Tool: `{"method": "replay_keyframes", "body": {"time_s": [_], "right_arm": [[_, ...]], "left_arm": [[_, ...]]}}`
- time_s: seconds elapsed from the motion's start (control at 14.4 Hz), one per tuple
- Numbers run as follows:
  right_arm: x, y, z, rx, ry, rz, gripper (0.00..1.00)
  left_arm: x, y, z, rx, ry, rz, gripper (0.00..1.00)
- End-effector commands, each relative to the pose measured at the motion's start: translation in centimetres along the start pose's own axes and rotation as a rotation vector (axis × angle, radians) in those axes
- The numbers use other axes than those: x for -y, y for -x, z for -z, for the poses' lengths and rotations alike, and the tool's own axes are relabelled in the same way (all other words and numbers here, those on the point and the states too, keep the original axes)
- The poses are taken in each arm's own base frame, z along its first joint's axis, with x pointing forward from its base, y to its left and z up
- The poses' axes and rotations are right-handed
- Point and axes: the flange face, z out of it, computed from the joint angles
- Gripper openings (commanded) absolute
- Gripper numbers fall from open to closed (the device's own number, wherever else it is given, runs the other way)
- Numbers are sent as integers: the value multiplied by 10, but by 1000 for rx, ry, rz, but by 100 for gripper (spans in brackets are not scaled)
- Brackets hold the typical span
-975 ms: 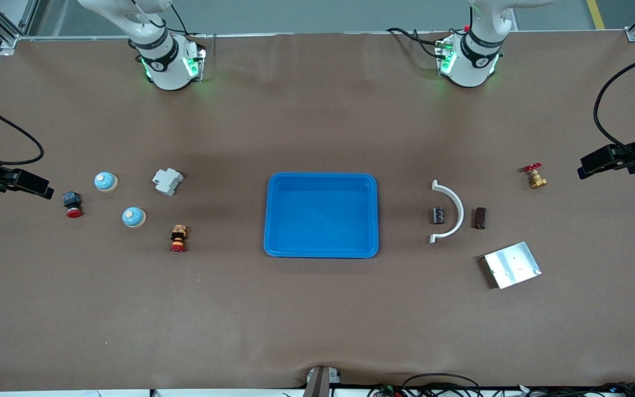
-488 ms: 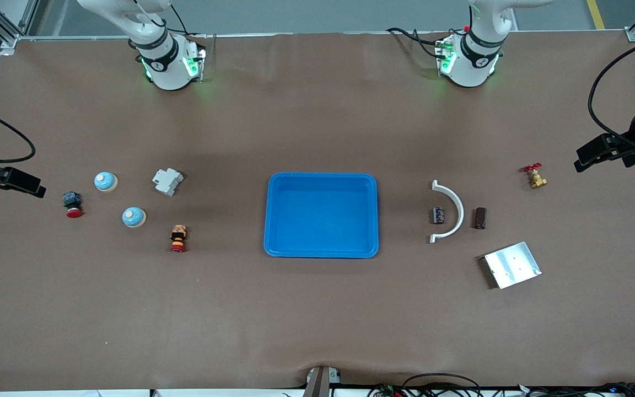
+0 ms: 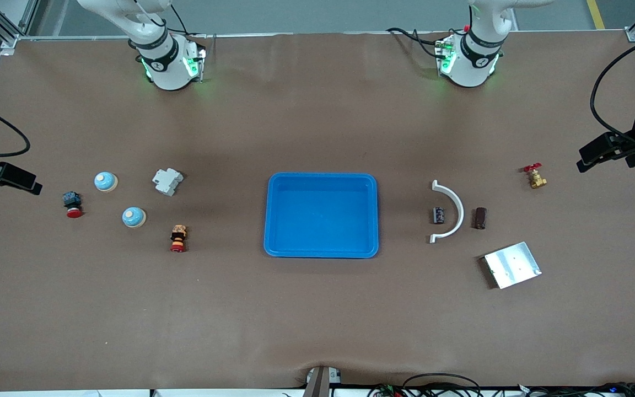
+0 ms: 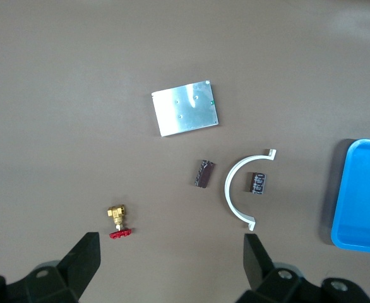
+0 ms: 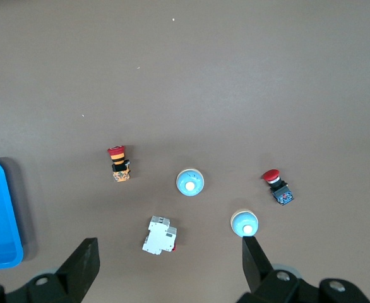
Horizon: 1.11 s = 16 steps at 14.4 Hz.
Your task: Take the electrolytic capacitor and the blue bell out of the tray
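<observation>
Your tray [image 3: 321, 215] sits mid-tabletop with nothing in it, so by the look of it the removal is done. Both blue bells [image 3: 106, 181] [image 3: 133, 217] lie on the bare tabletop toward the right arm's end, and the electrolytic capacitor [image 3: 438, 215] lies toward the left arm's end, inside the curve of the white arc piece [image 3: 452, 211], with a darker capacitor [image 3: 479, 218] just outside that curve. Your left tool [image 4: 172, 255] hangs high over the left arm's end edge, fingers spread wide and holding nothing; your right tool [image 5: 170, 260] hangs over the right arm's end edge, equally spread and unloaded. Each arm is nearer its own group
</observation>
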Motion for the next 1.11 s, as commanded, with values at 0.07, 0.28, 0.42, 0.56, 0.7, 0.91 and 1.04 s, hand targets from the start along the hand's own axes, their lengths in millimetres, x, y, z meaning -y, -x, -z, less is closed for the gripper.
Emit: {"method": "replay_keyframes", "body": {"time_s": [0.07,0.28,0.42,0.56,0.7,0.91,1.04], "right_arm": [[-6,8,15,-14,-26,17,100],[-5,11,23,-26,-28,25,100],[-2,18,35,-43,-32,28,100],[3,24,39,-31,-39,36,100],[2,26,43,-37,-38,35,100],[2,28,44,-31,-38,33,100],[1,27,43,-31,-39,32,100]], "left_arm": [[3,4,10,-18,9,-8,100],[8,11,11,35,0,8,100],[17,10,13,34,2,25,100],[13,10,12,37,7,16,100],[12,7,6,48,6,13,100],[10,7,5,48,9,13,100],[10,7,4,51,9,12,100]]}}
